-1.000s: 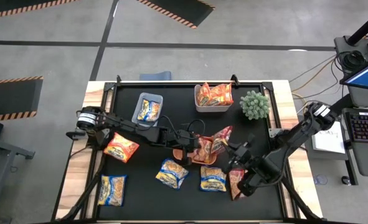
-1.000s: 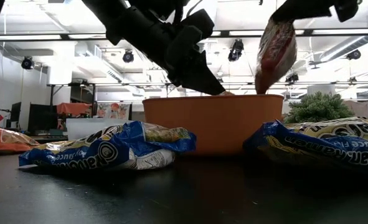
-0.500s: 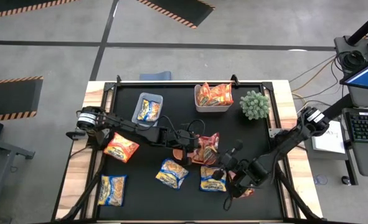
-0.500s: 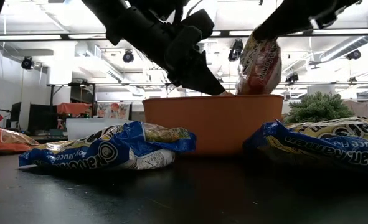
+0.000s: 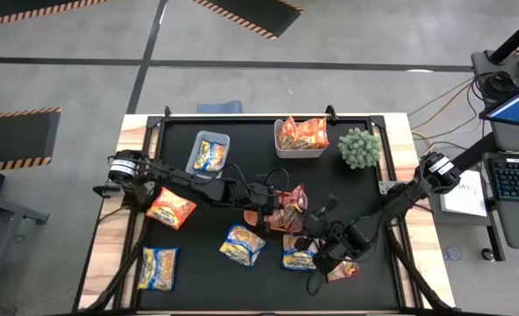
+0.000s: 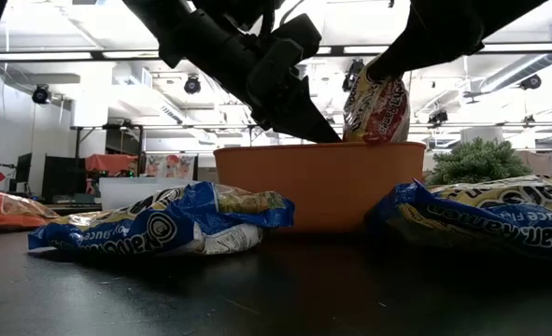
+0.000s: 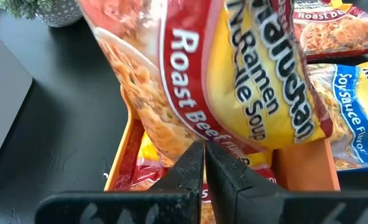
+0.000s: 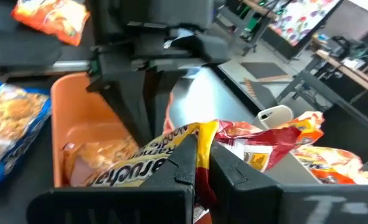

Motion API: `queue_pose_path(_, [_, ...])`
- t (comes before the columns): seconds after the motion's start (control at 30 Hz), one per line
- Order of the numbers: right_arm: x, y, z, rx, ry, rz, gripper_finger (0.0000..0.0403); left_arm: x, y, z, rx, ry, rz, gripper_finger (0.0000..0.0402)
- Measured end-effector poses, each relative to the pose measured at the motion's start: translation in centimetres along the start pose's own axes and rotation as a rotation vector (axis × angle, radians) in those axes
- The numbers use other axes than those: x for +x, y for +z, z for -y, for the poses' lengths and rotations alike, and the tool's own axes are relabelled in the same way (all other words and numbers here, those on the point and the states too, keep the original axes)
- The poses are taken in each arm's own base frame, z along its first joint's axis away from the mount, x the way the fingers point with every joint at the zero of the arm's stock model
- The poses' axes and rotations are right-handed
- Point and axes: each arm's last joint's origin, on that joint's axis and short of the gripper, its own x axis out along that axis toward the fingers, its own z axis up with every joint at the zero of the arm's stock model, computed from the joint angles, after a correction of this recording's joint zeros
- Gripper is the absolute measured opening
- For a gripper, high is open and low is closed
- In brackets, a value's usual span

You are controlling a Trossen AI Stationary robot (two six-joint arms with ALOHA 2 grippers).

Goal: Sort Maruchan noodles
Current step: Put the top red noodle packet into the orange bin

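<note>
the right gripper [image 8: 202, 165], clamped on a red packet [image 6: 376, 105], holds it over the orange bin [image 6: 318, 185]. the left gripper [image 7: 205, 168] is closed and empty beside it. several blue packets [image 5: 242, 243] remain on the table [image 5: 180, 281] unsorted.

Black table [image 5: 378, 263] with scattered packets [image 5: 242, 244]

Orange bin [image 6: 318, 185]: interior hidden behind its front wall in the low view. Red packet [image 6: 376, 105]: lower end concealed inside the bin, upper end covered by the arm.
</note>
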Motion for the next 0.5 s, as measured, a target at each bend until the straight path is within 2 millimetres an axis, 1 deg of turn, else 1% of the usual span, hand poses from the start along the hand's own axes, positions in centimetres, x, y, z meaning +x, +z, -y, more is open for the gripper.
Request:
queue_pose_path(0.37, [1.2, -1.0, -0.9, -0.032, 0.039, -0.071, 0.001, -0.2, -0.3, 0.1, 0.011, -0.006, -0.037, 0.0])
queue_pose_path(0.5, [1.5, -1.0, -1.0, -0.026, 0.059, -0.095, 0.0028, -0.7, -0.1, 0.4, 0.017, -0.034, -0.047, 0.0])
